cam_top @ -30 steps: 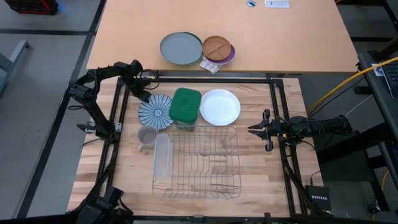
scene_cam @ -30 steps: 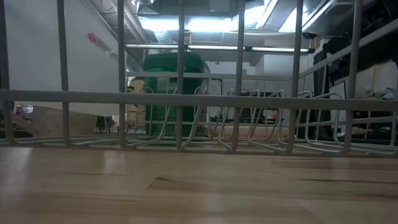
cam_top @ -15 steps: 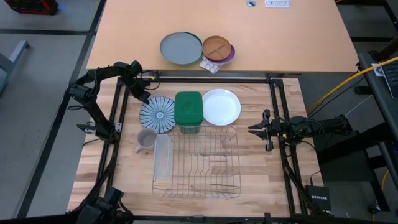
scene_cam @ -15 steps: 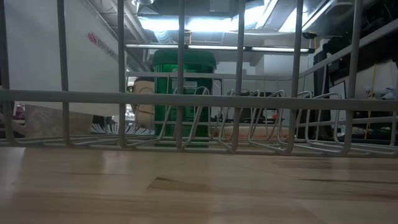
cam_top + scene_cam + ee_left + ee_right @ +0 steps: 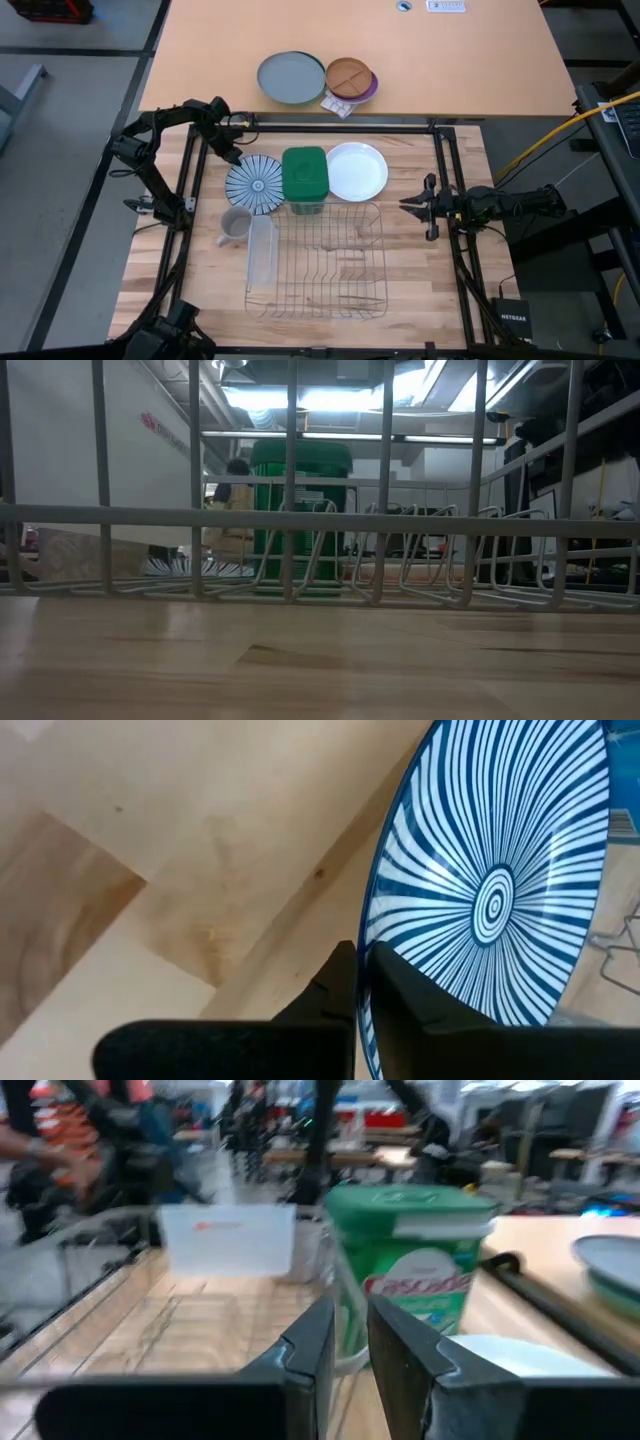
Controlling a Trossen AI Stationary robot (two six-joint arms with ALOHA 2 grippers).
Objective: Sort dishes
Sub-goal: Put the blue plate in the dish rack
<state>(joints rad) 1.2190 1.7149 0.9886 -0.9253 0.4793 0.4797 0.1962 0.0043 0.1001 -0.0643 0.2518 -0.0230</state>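
1. Left end effector (image 5: 229, 153) sits at the far-left rim of the round blue-and-white radially striped plate (image 5: 253, 183). In the left wrist view its two dark fingers (image 5: 335, 990) are pinched together on the plate's edge (image 5: 480, 900): clenched on that rim.
2. The striped plate lies on the light wooden worktop (image 5: 420, 270), left of the green plastic detergent tub (image 5: 305, 177) and touching or just beside it.
3. The plain white round plate (image 5: 356, 171) lies flat on the worktop just right of the green tub, at the far edge of the wire dish rack (image 5: 320, 260).
4. A small grey mug (image 5: 235, 225) stands near-left of the striped plate, beside a clear narrow plastic tray (image 5: 261, 250) on the rack's left side.
5. Right end effector (image 5: 408, 206) hovers at the right side of the rack, well apart from the white plate. The right wrist view shows its fingers (image 5: 310, 1345) close together with a narrow gap and nothing between them: slightly open, empty.
6. On the farther tan worktop (image 5: 480, 60): a plain grey plate (image 5: 291, 77), and a brown divided wooden plate (image 5: 349, 77) just right of it.
7. Low view: the rack wires (image 5: 290, 520) fill the frame; the green tub (image 5: 300, 500) stands behind them and the striped plate's edge (image 5: 190, 567) shows low to its left.
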